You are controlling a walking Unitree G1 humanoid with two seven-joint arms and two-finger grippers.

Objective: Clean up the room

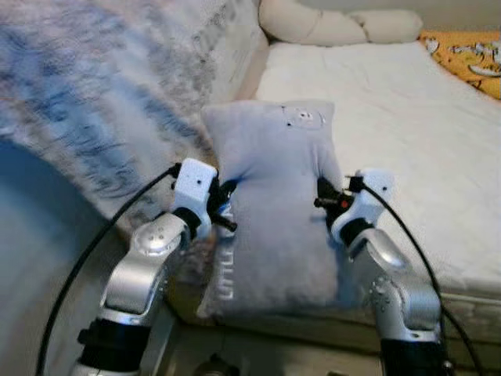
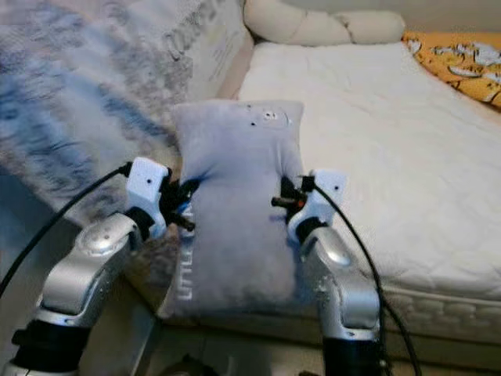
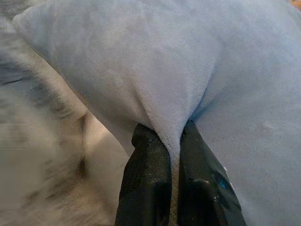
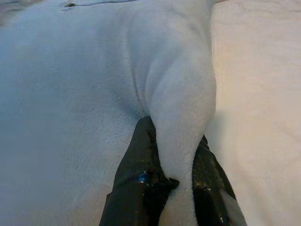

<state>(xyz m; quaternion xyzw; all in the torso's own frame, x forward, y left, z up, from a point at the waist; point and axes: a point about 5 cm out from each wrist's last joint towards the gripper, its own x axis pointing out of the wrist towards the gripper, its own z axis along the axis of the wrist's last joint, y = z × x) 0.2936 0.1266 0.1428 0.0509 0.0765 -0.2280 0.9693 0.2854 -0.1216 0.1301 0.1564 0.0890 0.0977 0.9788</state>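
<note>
A light blue plush pillow [image 1: 274, 204] with white lettering along one edge is held upright in front of me, over the near edge of the bed. My left gripper [image 1: 225, 205] is shut on the pillow's left side, and the left wrist view has its black fingers [image 3: 150, 174] pinching a fold of the blue fabric [image 3: 188, 70]. My right gripper [image 1: 322, 197] is shut on the pillow's right side; in the right wrist view a thick fold of the pillow [image 4: 178, 108] sits between its fingers [image 4: 141, 165].
A bed with a white mattress [image 1: 407, 133] stretches ahead and to the right. A whitish cloth with a blue and grey pattern [image 1: 102, 102] lies on the left. Cream pillows [image 1: 337, 23] rest at the head, and an orange patterned cloth [image 1: 470, 55] is at the far right.
</note>
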